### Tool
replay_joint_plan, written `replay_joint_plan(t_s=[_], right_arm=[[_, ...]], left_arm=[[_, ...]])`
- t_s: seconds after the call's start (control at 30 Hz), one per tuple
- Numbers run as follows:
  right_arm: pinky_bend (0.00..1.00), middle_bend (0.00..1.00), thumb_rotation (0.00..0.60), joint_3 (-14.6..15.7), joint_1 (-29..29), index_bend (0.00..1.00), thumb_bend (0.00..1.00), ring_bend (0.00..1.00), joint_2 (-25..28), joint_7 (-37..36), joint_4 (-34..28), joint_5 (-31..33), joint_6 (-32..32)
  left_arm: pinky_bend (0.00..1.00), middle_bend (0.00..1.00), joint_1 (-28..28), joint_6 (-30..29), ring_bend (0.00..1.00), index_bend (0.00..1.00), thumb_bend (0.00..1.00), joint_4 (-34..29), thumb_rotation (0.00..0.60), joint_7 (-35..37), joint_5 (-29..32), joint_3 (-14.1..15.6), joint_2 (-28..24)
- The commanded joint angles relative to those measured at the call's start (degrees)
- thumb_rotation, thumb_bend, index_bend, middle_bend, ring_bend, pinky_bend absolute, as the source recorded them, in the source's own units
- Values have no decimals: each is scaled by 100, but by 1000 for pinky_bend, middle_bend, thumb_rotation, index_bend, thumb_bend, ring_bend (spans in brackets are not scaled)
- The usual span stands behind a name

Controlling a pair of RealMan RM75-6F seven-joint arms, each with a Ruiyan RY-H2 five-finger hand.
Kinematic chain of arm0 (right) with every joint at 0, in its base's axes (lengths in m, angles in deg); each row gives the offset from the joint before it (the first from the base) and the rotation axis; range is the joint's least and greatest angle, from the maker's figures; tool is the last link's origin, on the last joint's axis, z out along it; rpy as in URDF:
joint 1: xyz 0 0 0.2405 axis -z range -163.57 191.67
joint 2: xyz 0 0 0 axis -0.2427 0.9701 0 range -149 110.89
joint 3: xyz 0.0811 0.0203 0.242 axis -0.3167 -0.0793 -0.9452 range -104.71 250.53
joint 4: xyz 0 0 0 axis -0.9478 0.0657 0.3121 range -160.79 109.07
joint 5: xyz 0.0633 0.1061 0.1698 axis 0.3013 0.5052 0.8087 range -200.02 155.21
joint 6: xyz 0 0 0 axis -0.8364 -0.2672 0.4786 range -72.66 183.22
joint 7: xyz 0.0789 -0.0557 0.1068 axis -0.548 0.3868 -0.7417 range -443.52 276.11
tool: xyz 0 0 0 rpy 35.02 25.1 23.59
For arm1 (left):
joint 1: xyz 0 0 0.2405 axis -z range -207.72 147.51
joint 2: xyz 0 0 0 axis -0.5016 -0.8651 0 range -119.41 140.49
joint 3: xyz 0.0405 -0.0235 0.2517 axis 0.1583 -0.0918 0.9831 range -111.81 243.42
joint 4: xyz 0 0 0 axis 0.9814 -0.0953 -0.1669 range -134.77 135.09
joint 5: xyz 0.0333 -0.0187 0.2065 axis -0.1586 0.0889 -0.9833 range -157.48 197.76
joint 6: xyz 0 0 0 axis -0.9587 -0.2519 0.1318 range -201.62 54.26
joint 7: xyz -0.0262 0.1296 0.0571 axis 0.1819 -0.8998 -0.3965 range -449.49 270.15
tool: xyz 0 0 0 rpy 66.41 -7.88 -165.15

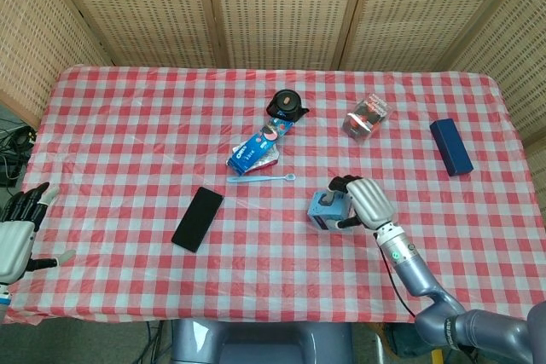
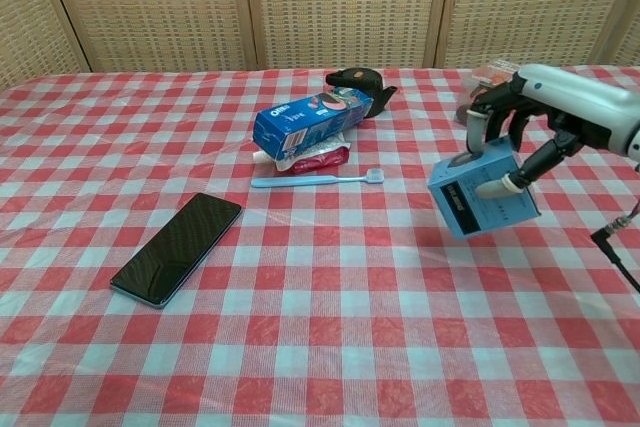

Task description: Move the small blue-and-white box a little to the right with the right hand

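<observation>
The small blue-and-white box [image 2: 482, 201] [image 1: 326, 209] is tilted and lifted off the red-checked table [image 2: 330, 327], held by my right hand [image 2: 520, 132] [image 1: 363, 200], whose fingers wrap its top and side. In the head view the box is just right of the table's middle, near the front. My left hand [image 1: 15, 229] hangs beyond the table's left front corner, holding nothing, with its fingers apart; the chest view does not show it.
A black phone [image 2: 178, 248] lies at the front left. A blue cookie box [image 2: 310, 121], a red packet [image 2: 318, 158] and a blue toothbrush [image 2: 318, 180] sit mid-table, a black object [image 2: 358, 80] behind them. A clear packet [image 1: 367, 115] and dark blue box [image 1: 450, 146] lie far right.
</observation>
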Motion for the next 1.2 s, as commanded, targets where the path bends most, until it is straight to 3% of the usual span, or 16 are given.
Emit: replay_joint_plan(t_s=[0.03,0.17,0.23,0.3,0.37,0.4,0.83,0.9,0.97,1.03,1.2], right_arm=[[601,609,600,23,254,576,438,561,-419,-443,650,-271,-35],[581,586,600,13,341,566,434,543,-544,-596,859,-331,-74],[433,459,600,25,360,465,413,436,-537,-657,879,-365,-130],[159,189,600,83,363,232,364,173,-469,-815,862,-485,-178],[23,28,600,107,389,79,318,16,-372,-1022,858,-623,-145],[4,2,600,105,400,38,301,0,-312,-1019,879,-735,-31],[0,0,600,138,888,0,251,0,1159,-1065,-117,-1372,1031],[0,0,600,165,980,0,201,0,1346,-939,-173,-1424,1140],[0,0,600,220,1093,0,97,0,1559,-699,-215,-1474,1225],[0,0,600,345,1313,0,15,0,1894,73,-247,-1480,1306],[0,0,600,401,1869,0,0,0,2174,1363,-914,-1151,1599]], left_arm=[[0,0,-1,-1,0,0,0,5,600,-2,4,-3,3],[0,0,0,1,0,0,0,10,600,-1,9,-4,5],[0,0,-1,1,0,0,0,9,600,-3,12,-5,4],[0,0,-1,3,0,0,0,11,600,-4,15,-5,3],[0,0,-1,3,0,0,0,9,600,2,20,-8,0],[0,0,-2,-1,0,0,0,7,600,9,23,-12,-3],[0,0,-71,-164,0,0,0,-57,600,152,-189,39,-84],[0,0,-90,-211,0,0,0,-65,600,177,-249,55,-98],[0,0,-119,-278,0,0,0,-67,600,202,-321,74,-110],[0,0,-182,-440,0,0,0,-67,600,188,-389,68,-113],[0,0,-319,-766,0,0,0,-66,600,159,-526,62,-97]])
